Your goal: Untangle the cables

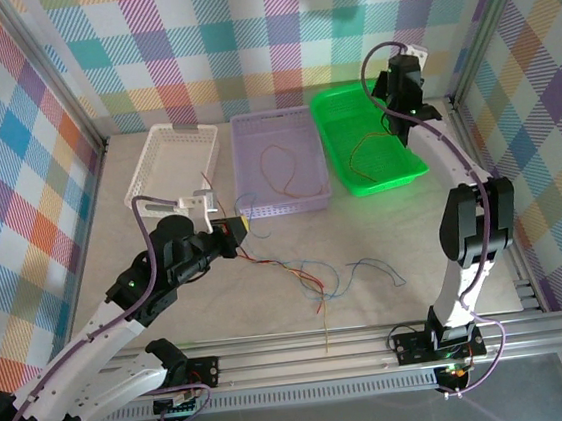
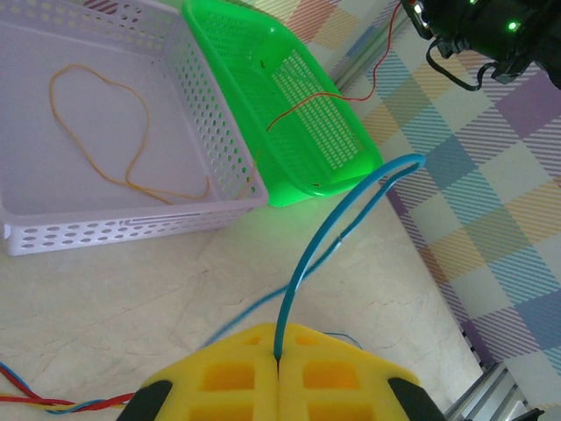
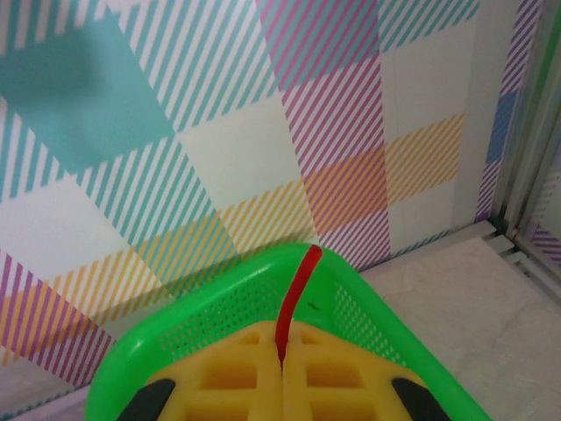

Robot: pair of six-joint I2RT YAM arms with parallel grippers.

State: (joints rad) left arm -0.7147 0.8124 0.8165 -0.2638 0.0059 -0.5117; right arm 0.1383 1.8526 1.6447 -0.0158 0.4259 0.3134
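Now the left end effector [image 2: 279, 367], clamped on a thin blue wire [image 2: 317, 250], sits lower centre. The right end effector [image 3: 281, 360] grips a thin red wire [image 3: 296, 282] above the green perforated plastic basket [image 3: 210, 298]. Loose multicoloured wires [image 1: 313, 279] lie mid-frame on the pale counter [image 1: 393, 224]. Sorting looks underway; next, probably, drop red, then pull blue clear.

Both arms extended, jaws closed.
left gripper [image 2: 279, 360] raised, pinching blue cable [image 2: 302, 263]; right gripper [image 3: 282, 351] reaching far, pinching red cable [image 3: 298, 281].
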